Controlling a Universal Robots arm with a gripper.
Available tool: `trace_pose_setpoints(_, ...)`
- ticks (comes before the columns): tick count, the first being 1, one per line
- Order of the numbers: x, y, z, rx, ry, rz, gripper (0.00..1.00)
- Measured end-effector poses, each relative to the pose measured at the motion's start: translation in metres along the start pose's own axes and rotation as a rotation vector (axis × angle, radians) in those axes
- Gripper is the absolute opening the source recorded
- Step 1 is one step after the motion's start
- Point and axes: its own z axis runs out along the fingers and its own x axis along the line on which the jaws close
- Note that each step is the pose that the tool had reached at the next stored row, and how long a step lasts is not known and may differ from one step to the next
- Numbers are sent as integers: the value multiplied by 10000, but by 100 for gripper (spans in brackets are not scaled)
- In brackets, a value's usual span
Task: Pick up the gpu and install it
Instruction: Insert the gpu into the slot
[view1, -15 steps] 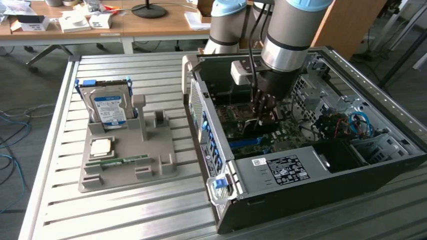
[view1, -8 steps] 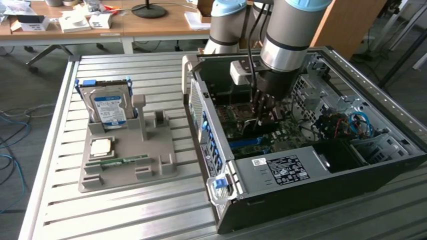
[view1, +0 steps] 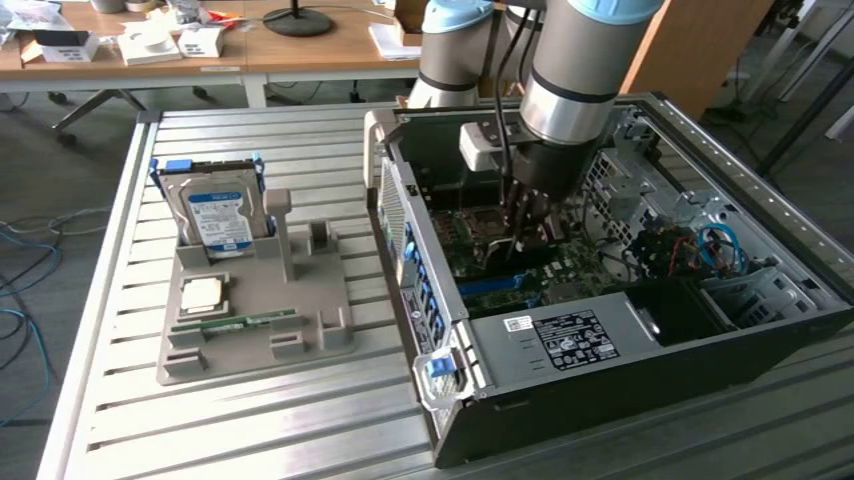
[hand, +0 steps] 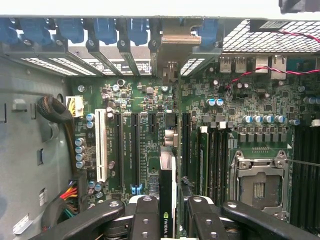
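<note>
On the exterior view's left, the grey parts holder (view1: 254, 345) carries a hard drive (view1: 218, 215) and a memory stick (view1: 238, 324), well apart from the work. To the right, inside the open computer case (view1: 561, 345), the gripper (view1: 523, 240) clamps the gpu (hand: 168, 182) edge-on between half-closed fingers (hand: 147, 215), lined up along a motherboard (hand: 135, 100) slot. The pickup is done, but I cannot tell whether the card is fully seated, and it is not yet released.

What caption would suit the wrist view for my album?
End effector grips the gpu edge-on at the slots of the motherboard inside the computer case.
</note>
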Motion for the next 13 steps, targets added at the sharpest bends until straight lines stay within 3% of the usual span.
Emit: trace_pose_setpoints(13,1,2,24,0,-1,0,26)
